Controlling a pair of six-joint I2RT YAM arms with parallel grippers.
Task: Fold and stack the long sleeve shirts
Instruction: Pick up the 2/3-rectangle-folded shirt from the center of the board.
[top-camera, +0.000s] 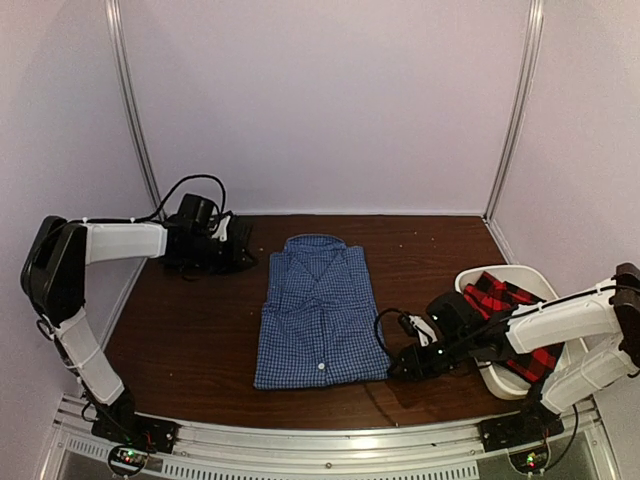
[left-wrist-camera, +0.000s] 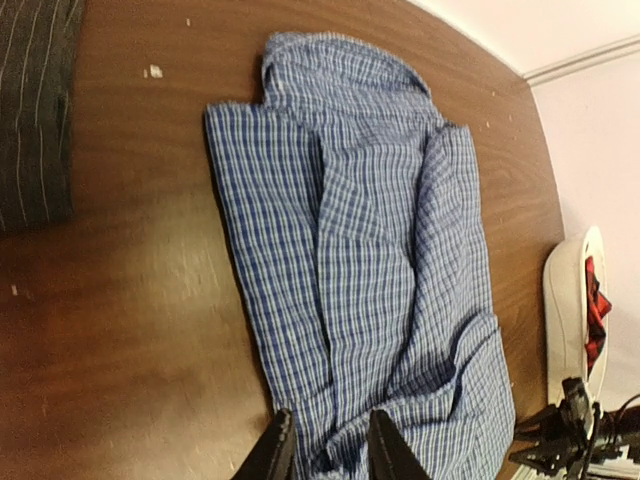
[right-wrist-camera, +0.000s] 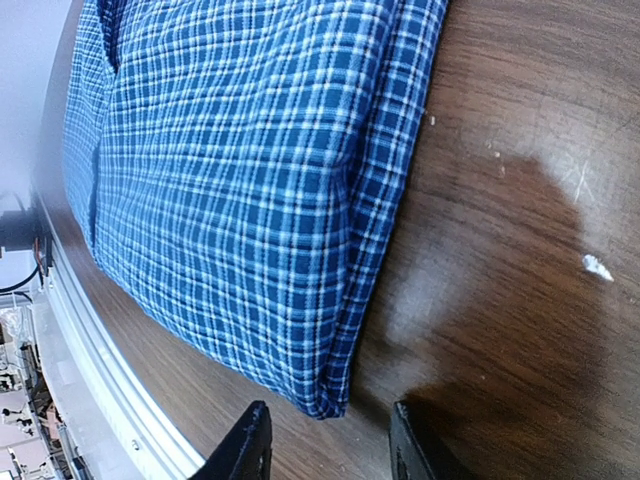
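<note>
The blue gingham shirt (top-camera: 320, 310) lies folded flat in the middle of the table, collar to the back; it also shows in the left wrist view (left-wrist-camera: 370, 250) and the right wrist view (right-wrist-camera: 250, 180). The red-and-black plaid shirt (top-camera: 510, 310) sits in the white tub (top-camera: 490, 275). A dark pinstriped charcoal shirt (left-wrist-camera: 35, 110) lies at the back left. My left gripper (top-camera: 238, 248) (left-wrist-camera: 330, 455) is open and empty at the back left, apart from the blue shirt. My right gripper (top-camera: 398, 365) (right-wrist-camera: 330, 450) is open, low on the table, with the blue shirt's near right corner just ahead of its fingertips.
The white tub stands at the table's right edge under my right arm and shows in the left wrist view (left-wrist-camera: 565, 300). White walls close the back and sides. A metal rail (top-camera: 320, 445) runs along the near edge. Bare brown wood (top-camera: 180, 340) lies left of the blue shirt.
</note>
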